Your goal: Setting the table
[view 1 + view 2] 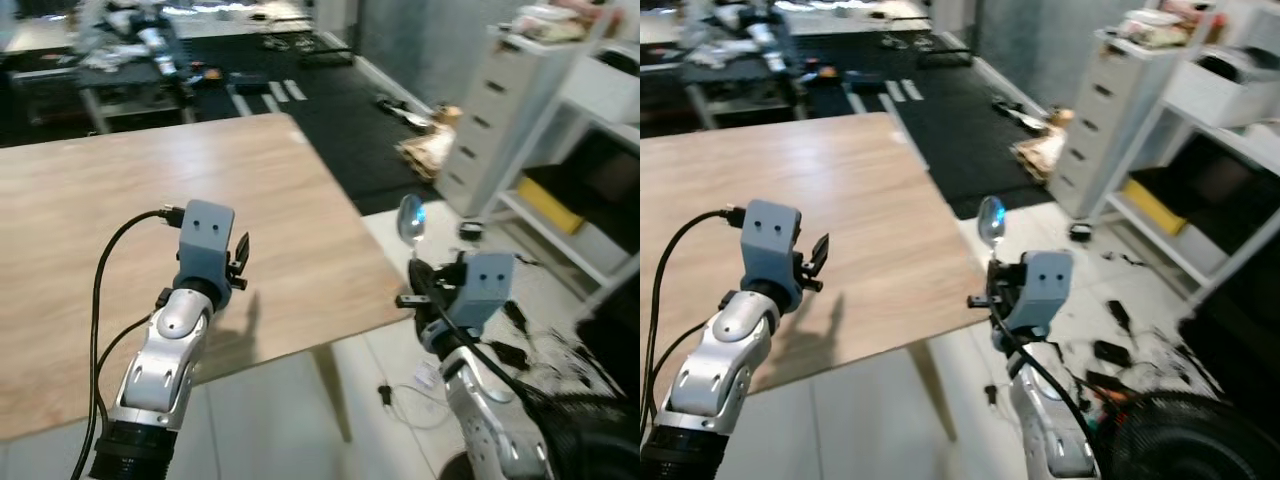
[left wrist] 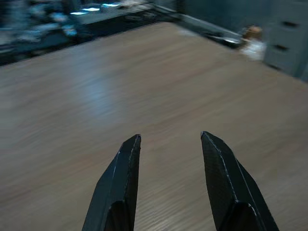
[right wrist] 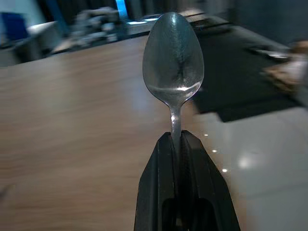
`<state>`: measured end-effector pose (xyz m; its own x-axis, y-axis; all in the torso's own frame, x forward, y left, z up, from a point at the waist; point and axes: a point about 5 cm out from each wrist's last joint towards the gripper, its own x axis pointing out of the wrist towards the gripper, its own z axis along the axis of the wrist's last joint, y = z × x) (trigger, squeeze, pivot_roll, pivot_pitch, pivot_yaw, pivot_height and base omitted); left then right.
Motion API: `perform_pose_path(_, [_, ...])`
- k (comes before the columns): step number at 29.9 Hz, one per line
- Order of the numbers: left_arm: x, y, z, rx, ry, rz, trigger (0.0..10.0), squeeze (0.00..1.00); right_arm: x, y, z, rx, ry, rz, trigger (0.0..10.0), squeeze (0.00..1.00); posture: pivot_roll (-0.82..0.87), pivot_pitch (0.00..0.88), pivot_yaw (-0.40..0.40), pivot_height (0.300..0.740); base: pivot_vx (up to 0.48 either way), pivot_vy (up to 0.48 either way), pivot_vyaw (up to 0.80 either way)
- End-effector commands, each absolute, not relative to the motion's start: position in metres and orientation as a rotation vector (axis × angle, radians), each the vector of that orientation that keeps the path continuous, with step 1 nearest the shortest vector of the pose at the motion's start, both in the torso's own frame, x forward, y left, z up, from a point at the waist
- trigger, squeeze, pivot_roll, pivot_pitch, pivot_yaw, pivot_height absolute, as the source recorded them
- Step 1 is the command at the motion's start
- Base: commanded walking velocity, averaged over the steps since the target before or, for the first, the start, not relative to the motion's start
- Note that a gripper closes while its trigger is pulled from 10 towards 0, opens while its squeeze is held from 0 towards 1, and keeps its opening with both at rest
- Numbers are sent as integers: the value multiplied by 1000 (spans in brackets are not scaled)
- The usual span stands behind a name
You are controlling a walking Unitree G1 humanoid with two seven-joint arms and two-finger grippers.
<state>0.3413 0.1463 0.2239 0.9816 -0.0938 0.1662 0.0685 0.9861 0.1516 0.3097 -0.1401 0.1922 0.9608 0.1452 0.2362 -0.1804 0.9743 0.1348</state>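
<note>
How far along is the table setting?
Nothing is laid yet: the table top in view is bare. In hand: the right pincer is shut on a spoon, held off the table's edge. The left pincer is open over the wood. Placing the spoon remains.

The left end effector (image 1: 240,262) is held over the worktop (image 1: 120,200), near its front edge. The right end effector (image 3: 177,139) is off the worktop's right corner, above the floor (image 1: 400,400), with a spoon (image 3: 173,62) projecting ahead of it. A drawer unit (image 1: 495,110) stands further right, behind it.

A shiny metal spoon (image 3: 174,62) stands upright at the frame's centre right (bowl uppermost, handle pinched below), just past the wooden table (image 1: 150,210) corner.
</note>
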Motion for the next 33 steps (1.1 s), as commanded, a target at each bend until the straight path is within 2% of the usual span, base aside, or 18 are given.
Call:
perform_pose_path(1, [338,147,219,145,-159,-86,10000,0,308,-143,190,154,-220,161,10000,0,108,141,58,740,0,0,794])
perform_pose_path(27, [339,149,217,140,-138,-65,10000,0,309,-146,189,150,-215,136,10000,0,108,145,62,740,0,0,794])
perform_pose_path(33, [341,150,216,154,-129,-60,10000,0,310,-148,188,163,-206,103,10000,0,109,146,62,740,0,0,0])
